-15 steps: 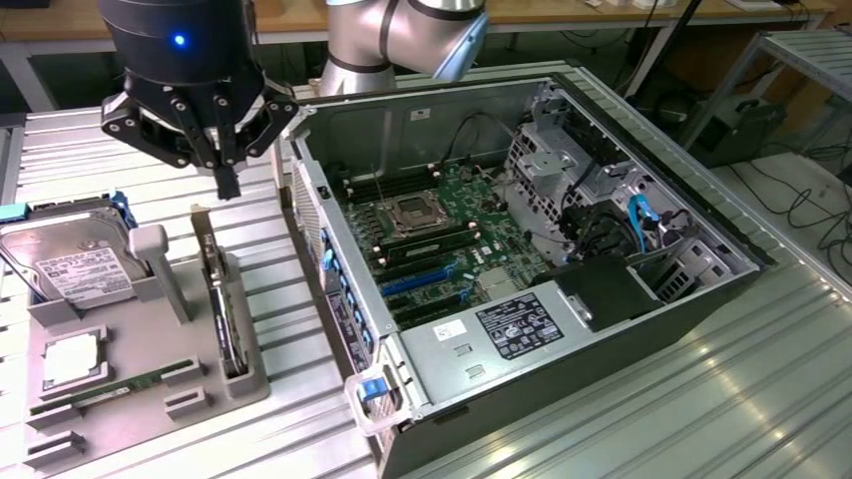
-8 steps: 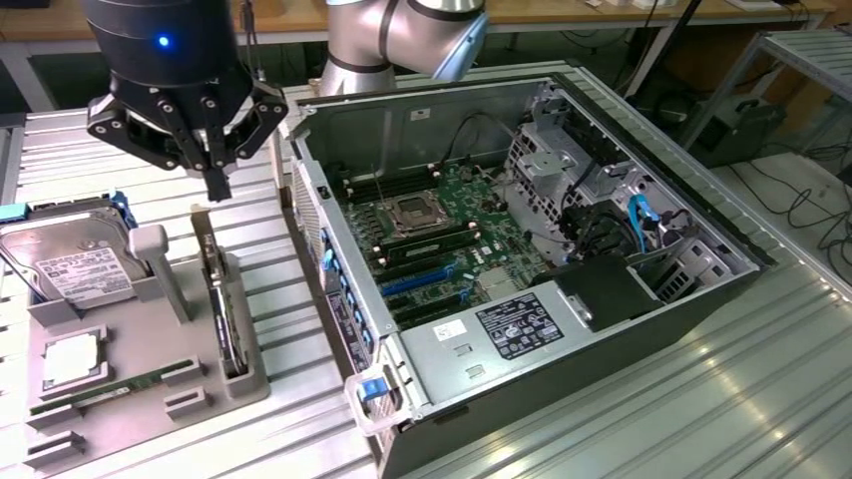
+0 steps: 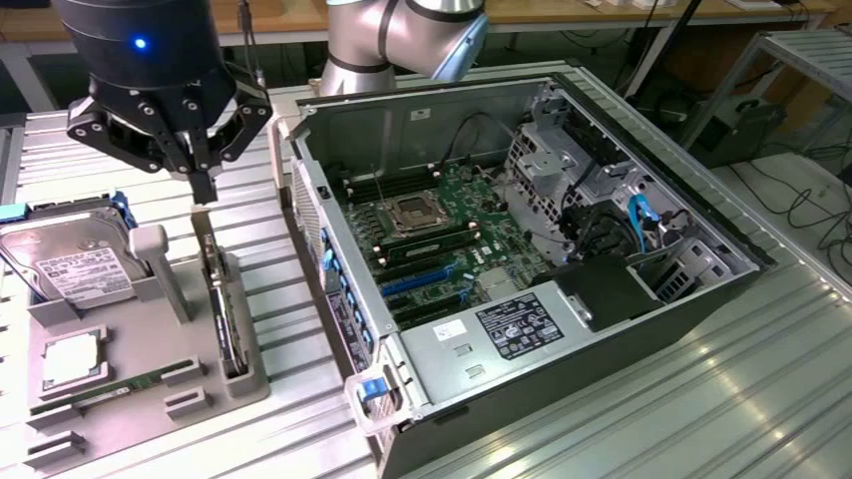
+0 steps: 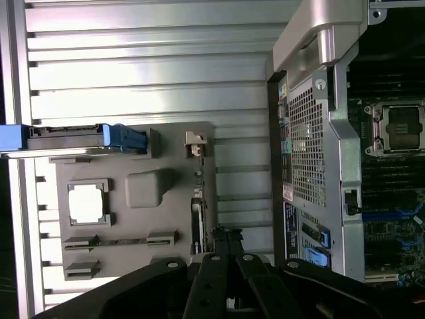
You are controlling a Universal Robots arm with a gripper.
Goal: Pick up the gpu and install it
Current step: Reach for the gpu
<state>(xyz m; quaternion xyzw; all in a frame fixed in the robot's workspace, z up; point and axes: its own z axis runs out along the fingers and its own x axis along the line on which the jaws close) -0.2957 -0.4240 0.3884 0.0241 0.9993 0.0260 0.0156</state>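
Observation:
The gpu (image 3: 223, 304) stands on edge in a slot of the grey holder (image 3: 158, 344), at the exterior view's left; I see it as a thin dark card with a metal end. My gripper (image 3: 203, 192) hangs just above its far end with the fingers pressed together and nothing between them. In the wrist view the gpu (image 4: 197, 222) shows edge-on, a little to one side of the shut gripper (image 4: 226, 238). The open computer case (image 3: 692, 254) lies at the exterior view's right with its green motherboard (image 3: 446, 225) and blue card slots (image 3: 415, 284) exposed.
The holder also carries a silver hard drive (image 3: 74, 264) with a white label, a processor chip (image 3: 70, 361) and a narrow memory stick (image 3: 114, 391). Everything rests on a ribbed metal table (image 3: 692, 399). The case's side wall (image 3: 313, 200) rises close beside the holder.

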